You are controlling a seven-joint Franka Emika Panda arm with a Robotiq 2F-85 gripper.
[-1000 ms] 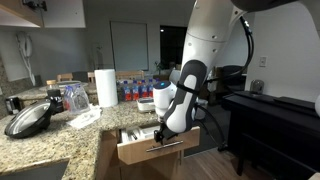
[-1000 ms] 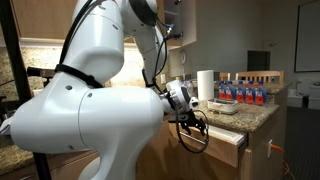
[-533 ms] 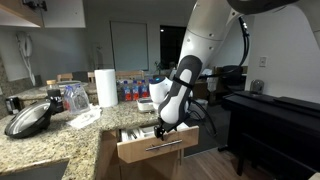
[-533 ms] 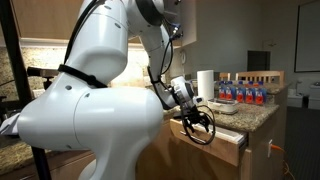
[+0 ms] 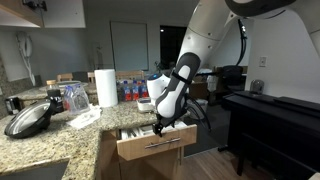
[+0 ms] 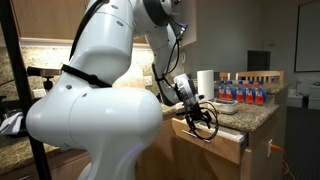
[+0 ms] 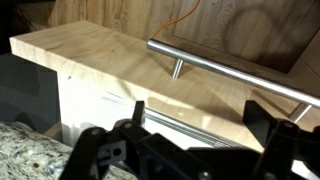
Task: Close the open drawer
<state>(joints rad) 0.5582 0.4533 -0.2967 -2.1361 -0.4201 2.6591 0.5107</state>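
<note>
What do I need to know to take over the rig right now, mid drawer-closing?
End effector: open, holding nothing, positioned at the drawer's front edge. Whether it touches the wood cannot be told.
Drawer: pulled out from under the counter, white inside visible. Its bar handle crosses the wrist view.
Done: approach to the drawer front.
Left: push the front panel in until it sits flush with the cabinet, then back away.

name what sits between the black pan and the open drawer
a white paper or cloth lying on the granite counter, in an exterior view
</note>
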